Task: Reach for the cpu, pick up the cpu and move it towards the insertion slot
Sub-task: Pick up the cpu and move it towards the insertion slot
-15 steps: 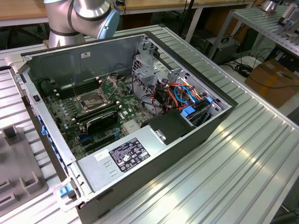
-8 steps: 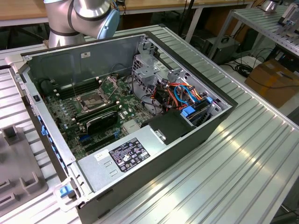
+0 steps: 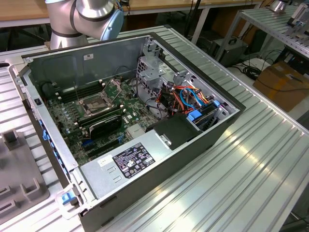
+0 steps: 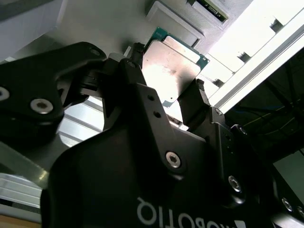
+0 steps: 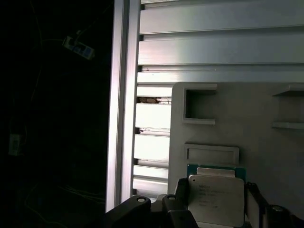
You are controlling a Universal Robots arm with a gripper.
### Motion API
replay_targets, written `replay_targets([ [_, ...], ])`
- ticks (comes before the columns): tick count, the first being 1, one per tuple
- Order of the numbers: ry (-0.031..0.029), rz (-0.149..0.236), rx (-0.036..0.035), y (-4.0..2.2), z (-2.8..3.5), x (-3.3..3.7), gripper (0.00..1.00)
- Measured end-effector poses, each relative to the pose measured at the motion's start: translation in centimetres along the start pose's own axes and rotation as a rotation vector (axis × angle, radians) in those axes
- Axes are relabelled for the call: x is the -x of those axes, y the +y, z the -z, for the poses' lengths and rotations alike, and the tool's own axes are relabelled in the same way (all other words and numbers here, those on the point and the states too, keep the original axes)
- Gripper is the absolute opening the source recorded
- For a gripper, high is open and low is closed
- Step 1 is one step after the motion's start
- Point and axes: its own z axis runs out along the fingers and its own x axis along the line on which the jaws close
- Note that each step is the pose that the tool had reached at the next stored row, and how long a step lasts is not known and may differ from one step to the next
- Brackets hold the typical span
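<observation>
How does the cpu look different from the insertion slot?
The cpu has a pale silvery face with a green rim; the insertion slot is dark inside a shiny metal frame. The cpu is held in the gripper above a grey tray, while the insertion slot sits on the green board inside the computer case. Both are square.

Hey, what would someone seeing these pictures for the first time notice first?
The open computer case dominates the exterior view, its green motherboard bare, with the insertion slot toward the exterior view's left. In both wrist views the pale cpu sits right at the black gripper, over a grey tray.
</observation>
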Motion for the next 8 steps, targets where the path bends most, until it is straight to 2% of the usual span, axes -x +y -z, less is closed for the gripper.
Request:
replay_targets([
  [8,0.0001,0.0,-0.0001,0.0,0.43,0.0,0.55],
])
